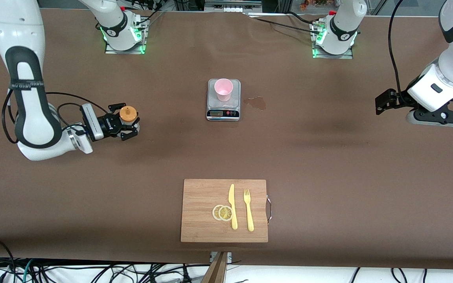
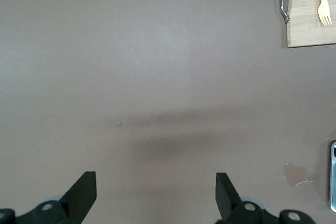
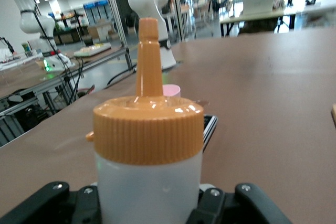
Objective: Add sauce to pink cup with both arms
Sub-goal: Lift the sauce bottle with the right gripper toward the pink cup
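Note:
The sauce bottle (image 1: 128, 116), whitish with an orange nozzle cap, is held upright in the air toward the right arm's end of the table. My right gripper (image 1: 130, 125) is shut on its body. In the right wrist view the sauce bottle (image 3: 149, 140) fills the middle, with my right gripper (image 3: 149, 203) clamped around its lower part. The pink cup (image 1: 223, 89) stands on a grey kitchen scale (image 1: 223, 109) mid-table; the pink cup (image 3: 171, 90) also peeks out past the nozzle. My left gripper (image 1: 380, 103) waits open over bare table at the left arm's end, with nothing between its fingers (image 2: 84, 192).
A wooden cutting board (image 1: 203, 224) lies nearer the front camera, carrying a yellow knife (image 1: 232, 206), a fork (image 1: 248, 210) and two lemon slices (image 1: 222, 212). A wet stain (image 1: 256, 103) marks the brown tablecloth beside the scale. The arm bases stand along the table's back edge.

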You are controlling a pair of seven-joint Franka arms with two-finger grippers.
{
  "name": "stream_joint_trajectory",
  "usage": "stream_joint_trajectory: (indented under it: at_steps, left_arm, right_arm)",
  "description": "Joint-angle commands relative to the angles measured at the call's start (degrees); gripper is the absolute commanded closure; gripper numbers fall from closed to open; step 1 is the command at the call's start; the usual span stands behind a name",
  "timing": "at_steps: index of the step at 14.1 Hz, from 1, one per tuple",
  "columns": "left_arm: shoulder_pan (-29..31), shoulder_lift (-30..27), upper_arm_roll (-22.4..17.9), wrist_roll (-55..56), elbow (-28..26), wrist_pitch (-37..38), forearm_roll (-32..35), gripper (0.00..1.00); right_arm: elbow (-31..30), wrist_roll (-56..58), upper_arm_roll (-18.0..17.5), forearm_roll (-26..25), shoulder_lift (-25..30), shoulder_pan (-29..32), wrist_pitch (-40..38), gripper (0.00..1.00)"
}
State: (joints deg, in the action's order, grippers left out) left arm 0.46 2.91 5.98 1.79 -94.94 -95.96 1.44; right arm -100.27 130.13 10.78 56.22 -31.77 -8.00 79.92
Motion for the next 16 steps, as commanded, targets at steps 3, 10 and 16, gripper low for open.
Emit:
stream_joint_trajectory:
  at_steps: [3,10,16]
  left_arm:
    - [-0.3,0.8,-0.4,-1.4,1.5,0.2,-0.8,0.00]
    - [-0.4,0.8,-0.4,-1.4,1.5,0.4,-0.9,0.00]
    - [-0.3,0.8,-0.4,-1.4,1.5,0.4,-0.8,0.00]
  right_arm:
    - [-1.5,-15.0,1.0,-7.5,7.0,-6.9,6.3,0.84]
    - [-10.3,-20.6,-1.9,-12.6,13.0,-9.7,16.1,0.84]
    - [-11.5,-21.9,-4.9,-12.9,13.4,-9.7,17.8,0.84]
